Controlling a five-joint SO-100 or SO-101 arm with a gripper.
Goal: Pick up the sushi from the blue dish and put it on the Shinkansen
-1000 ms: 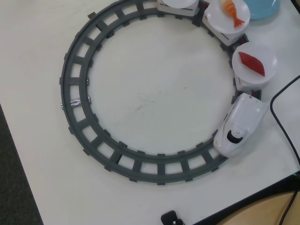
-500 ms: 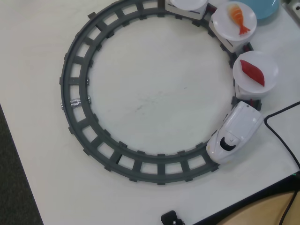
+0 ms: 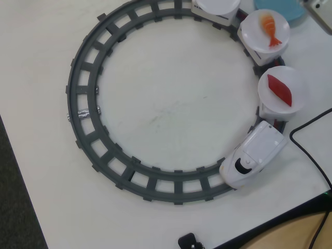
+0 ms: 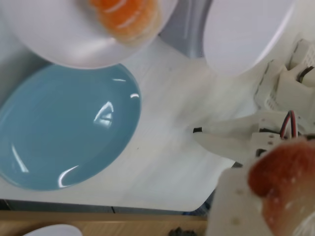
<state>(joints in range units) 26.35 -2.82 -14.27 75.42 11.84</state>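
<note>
Sushi [image 4: 283, 179], seemingly, is being gripped by the gripper [image 4: 261, 196] near the desk's corner, clear of the emptied dish [image 4: 64, 132], for carrying to the train [image 3: 254, 155].

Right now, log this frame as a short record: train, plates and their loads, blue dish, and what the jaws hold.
track: grey ring on white table
train: white engine at lower right of the overhead view, cars behind it
plate behind engine: red sushi
next plate: shrimp sushi
third plate: only partly in view, no load visible
blue dish: empty in the wrist view
gripper: shut on a reddish sushi piece, blurred, beside the dish
</note>
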